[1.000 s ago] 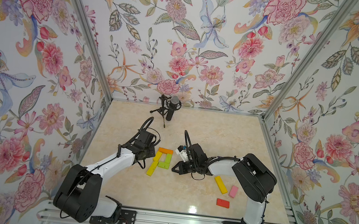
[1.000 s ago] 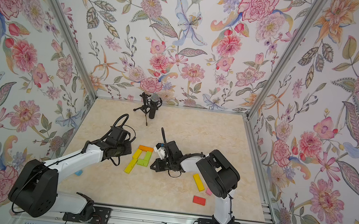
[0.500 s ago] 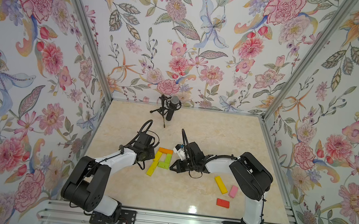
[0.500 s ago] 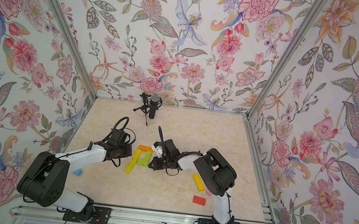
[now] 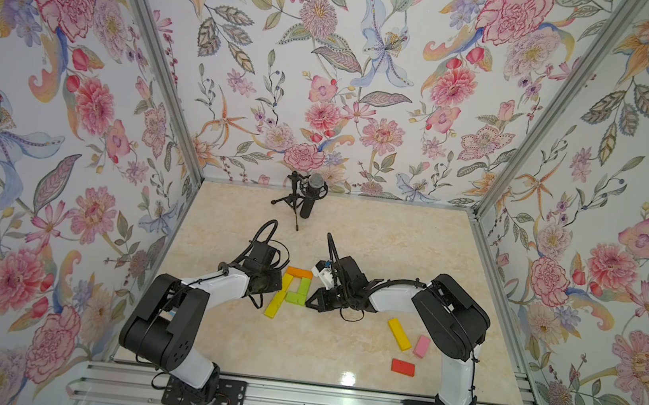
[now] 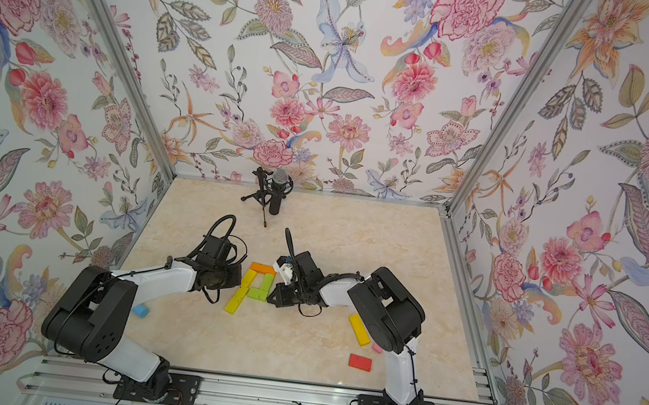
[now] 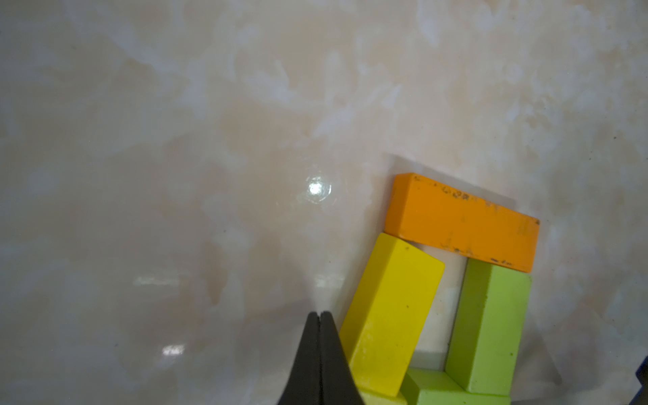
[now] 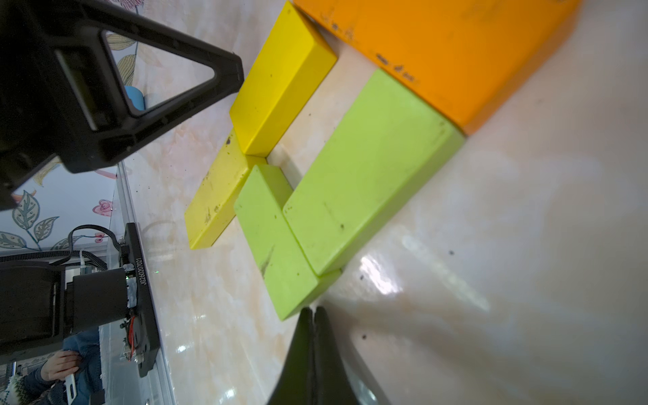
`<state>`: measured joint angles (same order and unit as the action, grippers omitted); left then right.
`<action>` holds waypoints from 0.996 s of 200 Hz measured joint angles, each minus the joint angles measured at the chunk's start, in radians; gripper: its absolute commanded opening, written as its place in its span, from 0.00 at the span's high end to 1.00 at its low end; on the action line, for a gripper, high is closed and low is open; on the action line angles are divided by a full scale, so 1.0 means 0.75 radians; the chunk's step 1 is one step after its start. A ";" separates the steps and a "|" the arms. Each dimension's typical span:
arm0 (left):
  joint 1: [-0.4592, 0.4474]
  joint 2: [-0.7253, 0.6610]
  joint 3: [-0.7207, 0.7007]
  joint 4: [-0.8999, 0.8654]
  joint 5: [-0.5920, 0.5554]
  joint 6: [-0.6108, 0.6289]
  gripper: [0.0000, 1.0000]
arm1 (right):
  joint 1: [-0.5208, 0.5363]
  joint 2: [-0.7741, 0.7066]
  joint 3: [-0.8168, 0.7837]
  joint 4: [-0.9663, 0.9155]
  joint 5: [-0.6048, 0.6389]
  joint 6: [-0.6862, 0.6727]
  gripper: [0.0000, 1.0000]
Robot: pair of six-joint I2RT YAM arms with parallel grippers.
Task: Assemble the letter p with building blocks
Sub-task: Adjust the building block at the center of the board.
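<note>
**blockfan:** So where's this at? On the marble table, mid-floor between the two arms, the letter looks basically built. Orange block across the top, a lime green block down the right side, another lime green bar closing the loop, and two yellows for the stem.

**yam_tinkerer:** Yeah, I'd call this the tidy-up step. No placing going on. The spare yellow, pink and red sit well apart by the right arm's base. The lower yellow block slants off the line of the upper yellow block.

**blockfan:** Grippers?

**yam_tinkerer:** Both pinched closed, carrying nothing. The left gripper is just beside the upper yellow's outer face, and the right gripper is at the corner of the bottom lime bar. Can't tell if it's touching. My guess is the next move is a gentle sideways nudge on the lower stem with a closed tip, slow enough not to knock the loop open.
</note>
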<state>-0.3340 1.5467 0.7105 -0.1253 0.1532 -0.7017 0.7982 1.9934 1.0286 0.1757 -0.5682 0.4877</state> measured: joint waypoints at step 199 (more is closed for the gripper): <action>0.052 -0.029 -0.054 0.018 0.016 0.020 1.00 | 0.008 0.012 0.008 0.011 -0.003 0.014 1.00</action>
<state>-0.2951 1.5249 0.6697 -0.1116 0.1650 -0.6868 0.8040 2.0022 1.0348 0.1841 -0.5705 0.4984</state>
